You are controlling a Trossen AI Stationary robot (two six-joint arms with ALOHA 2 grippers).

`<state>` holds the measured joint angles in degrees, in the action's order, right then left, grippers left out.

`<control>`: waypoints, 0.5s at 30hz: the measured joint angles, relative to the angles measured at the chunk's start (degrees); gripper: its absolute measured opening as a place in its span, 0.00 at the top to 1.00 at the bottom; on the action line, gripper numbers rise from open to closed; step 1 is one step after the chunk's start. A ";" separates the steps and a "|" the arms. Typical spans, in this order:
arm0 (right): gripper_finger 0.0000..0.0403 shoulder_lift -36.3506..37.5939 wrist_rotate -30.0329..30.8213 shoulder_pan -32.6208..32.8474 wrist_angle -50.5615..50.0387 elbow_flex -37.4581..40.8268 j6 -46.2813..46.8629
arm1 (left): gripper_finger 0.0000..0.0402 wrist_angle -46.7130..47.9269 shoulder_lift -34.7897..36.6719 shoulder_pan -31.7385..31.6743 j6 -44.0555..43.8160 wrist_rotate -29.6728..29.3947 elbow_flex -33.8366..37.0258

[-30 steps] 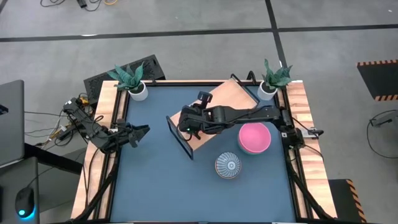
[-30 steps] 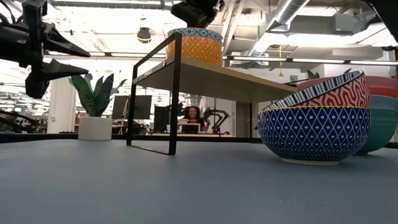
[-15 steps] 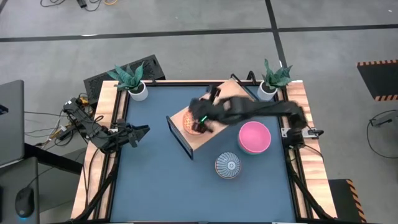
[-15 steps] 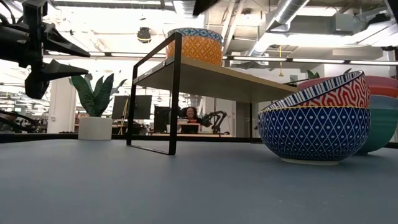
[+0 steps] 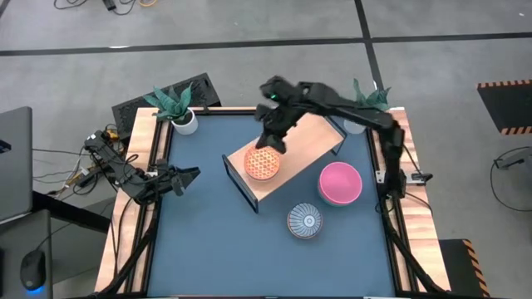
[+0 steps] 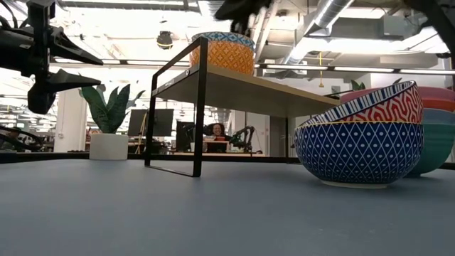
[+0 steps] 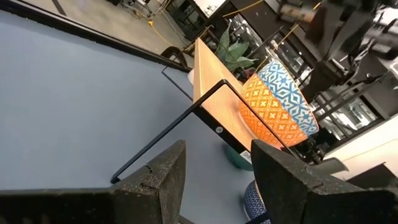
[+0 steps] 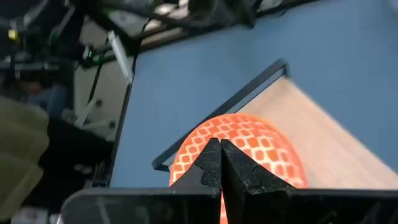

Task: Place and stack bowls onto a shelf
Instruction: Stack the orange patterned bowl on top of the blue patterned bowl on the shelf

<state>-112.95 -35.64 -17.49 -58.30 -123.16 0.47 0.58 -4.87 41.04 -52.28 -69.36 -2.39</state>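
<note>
Orange bowl [image 5: 262,163] sits near shelf [image 5: 309,143] end edge; right hand [image 5: 273,143] above, fingers together; left hand [image 5: 189,174] apart.

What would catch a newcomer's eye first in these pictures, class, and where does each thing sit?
The yellow-orange bowl stands out at once, alone on the near-left end of the wooden shelf, with the right gripper shut just above and behind it. Next come the pink bowl and the blue patterned bowls on the blue tabletop beside the shelf. The left gripper waits open at the table's left edge.
</note>
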 joint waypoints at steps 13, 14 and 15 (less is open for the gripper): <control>0.95 -5.38 -3.61 -1.19 1.51 0.01 -6.17 | 0.59 -0.01 -0.01 0.00 -1.58 -0.55 0.00; 0.95 -5.37 -3.74 -1.55 1.45 -0.02 -6.45 | 0.59 0.00 -0.01 0.00 -1.58 -0.58 0.00; 0.95 -5.37 -3.76 -1.97 1.43 -0.02 -6.56 | 0.59 -0.04 0.00 0.00 -1.58 -0.70 0.00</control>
<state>-118.32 -39.40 -19.46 -56.87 -123.17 -6.09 0.54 -4.87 41.04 -53.87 -70.06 -2.39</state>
